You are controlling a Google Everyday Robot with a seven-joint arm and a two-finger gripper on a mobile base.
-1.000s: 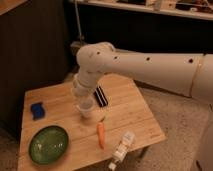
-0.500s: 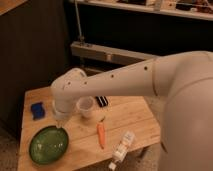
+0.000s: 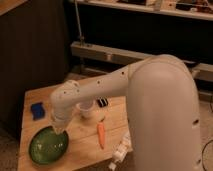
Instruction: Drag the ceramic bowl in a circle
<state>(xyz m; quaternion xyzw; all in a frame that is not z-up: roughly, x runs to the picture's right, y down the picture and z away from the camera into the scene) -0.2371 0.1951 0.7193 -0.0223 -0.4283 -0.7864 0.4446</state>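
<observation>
Claw hangs low at the bowl, over its far right rim, mostly hidden under the wrist (spread or pressed together, I cannot tell; contact is unclear too). The bowl lies just below-left of the claw, near the table's front left corner. Cup and carrot lie to the right, with bare wood between.

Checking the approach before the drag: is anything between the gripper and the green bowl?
Nothing visible does. The gripper hangs right over the bowl's far rim; the cup, carrot and blue block lie off to the sides.
</observation>
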